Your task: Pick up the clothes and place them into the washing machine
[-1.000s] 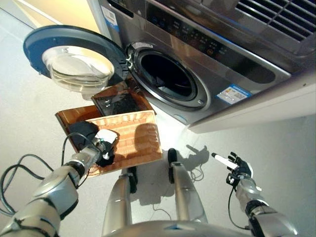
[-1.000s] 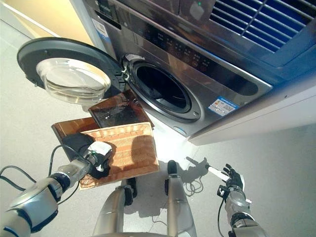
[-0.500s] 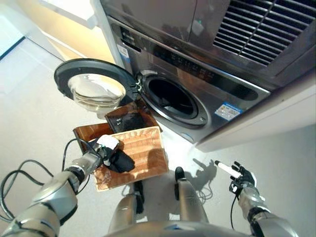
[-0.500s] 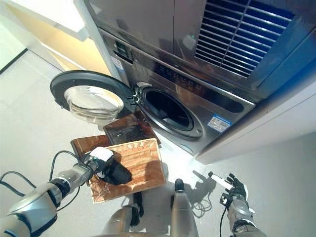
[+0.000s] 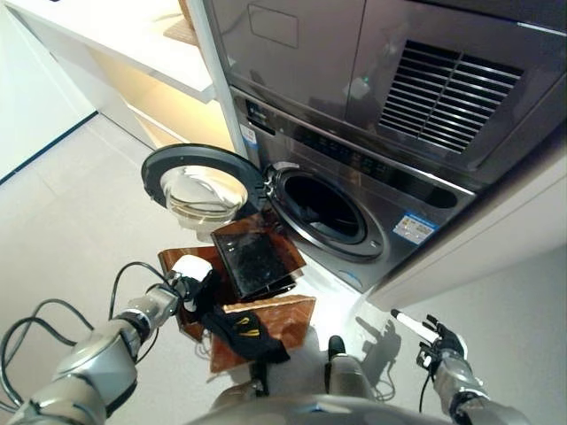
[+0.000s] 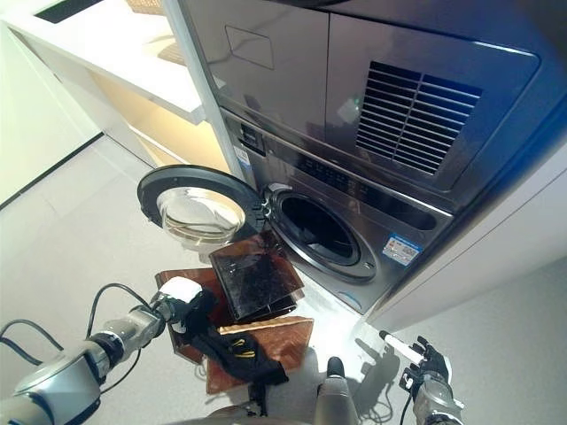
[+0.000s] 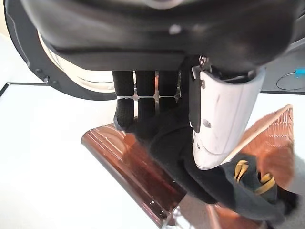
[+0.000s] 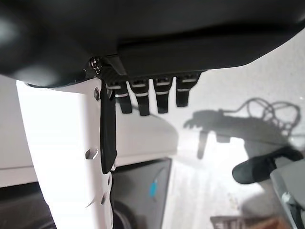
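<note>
A black garment with yellow marks (image 5: 241, 331) hangs from my left hand (image 5: 189, 281), which is shut on its upper end, thumb and fingers (image 7: 137, 106) curled round the cloth (image 7: 214, 187). It dangles over the woven basket (image 5: 289, 319) on the floor. The washing machine's drum opening (image 5: 323, 206) is up and to the right of that hand, with its round door (image 5: 197, 181) swung open to the left. My right hand (image 5: 440, 342) is low at the right, away from everything, fingers relaxed and holding nothing.
A glossy brown tray with dark contents (image 5: 257, 259) sits between the basket and the drum. Another grey appliance with a vent grille (image 5: 447, 84) is stacked above the washer. A white shelf unit (image 5: 124, 40) stands at the left.
The camera has tilted up, showing more of the machines. My left hand has lifted the black garment out of the basket, so it now hangs free. The right hand has moved a little.
</note>
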Controlling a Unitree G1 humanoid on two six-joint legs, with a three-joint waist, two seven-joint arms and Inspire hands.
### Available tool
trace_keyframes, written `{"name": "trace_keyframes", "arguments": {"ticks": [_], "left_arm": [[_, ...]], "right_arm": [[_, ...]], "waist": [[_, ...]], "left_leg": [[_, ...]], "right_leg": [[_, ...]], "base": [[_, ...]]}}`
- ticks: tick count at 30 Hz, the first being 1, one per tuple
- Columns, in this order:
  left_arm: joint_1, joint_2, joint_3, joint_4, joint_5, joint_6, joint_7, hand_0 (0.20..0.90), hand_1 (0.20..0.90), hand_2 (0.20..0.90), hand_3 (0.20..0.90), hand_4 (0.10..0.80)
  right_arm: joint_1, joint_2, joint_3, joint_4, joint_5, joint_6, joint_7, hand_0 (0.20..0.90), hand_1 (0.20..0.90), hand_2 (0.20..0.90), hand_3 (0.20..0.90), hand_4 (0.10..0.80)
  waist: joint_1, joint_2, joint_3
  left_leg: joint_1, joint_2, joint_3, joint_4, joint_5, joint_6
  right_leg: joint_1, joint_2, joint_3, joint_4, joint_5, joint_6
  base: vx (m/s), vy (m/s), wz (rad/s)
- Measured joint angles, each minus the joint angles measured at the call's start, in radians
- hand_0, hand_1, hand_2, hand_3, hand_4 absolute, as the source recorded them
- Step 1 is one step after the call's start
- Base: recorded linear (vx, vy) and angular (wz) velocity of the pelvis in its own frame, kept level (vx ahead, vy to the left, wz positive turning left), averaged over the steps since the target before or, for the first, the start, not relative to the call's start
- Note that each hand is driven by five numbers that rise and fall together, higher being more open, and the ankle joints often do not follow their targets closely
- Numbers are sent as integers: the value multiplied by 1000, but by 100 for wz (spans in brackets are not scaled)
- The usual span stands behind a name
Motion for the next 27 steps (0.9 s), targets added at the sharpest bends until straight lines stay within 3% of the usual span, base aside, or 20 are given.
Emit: {"name": "trace_keyframes", "arguments": {"ticks": [13,17,23,27], "left_arm": [[34,2,60,-1,-4,-1,21,200,200,200,200,300],[37,31,162,-65,-42,-14,41,200,200,200,200,300],[33,104,227,-148,-116,-16,67,200,200,200,200,300],[75,104,367,-224,-258,-23,72,200,200,200,200,300]], "right_arm": [[47,0,-35,-3,27,6,23,900,900,900,900,800],[53,9,-26,-12,30,20,30,900,900,900,900,800],[38,17,-13,-93,36,18,47,900,900,900,900,800],[38,14,22,-153,19,19,47,900,900,900,900,800]], "waist": [[5,44,-29],[29,58,-36],[29,72,-39],[28,67,-33]], "left_leg": [[131,10,-19,-91,27,-14],[173,24,-27,-113,45,-17],[211,32,-48,-127,54,-23],[242,45,-63,-126,58,-31]], "right_leg": [[117,3,-37,-21,-26,-8],[173,9,-67,-37,-24,-6],[220,16,-88,-47,-38,-5],[265,27,-102,-58,-43,-12]], "base": [[75,-53,6],[67,-99,16],[13,-81,10],[-17,-96,9]]}}
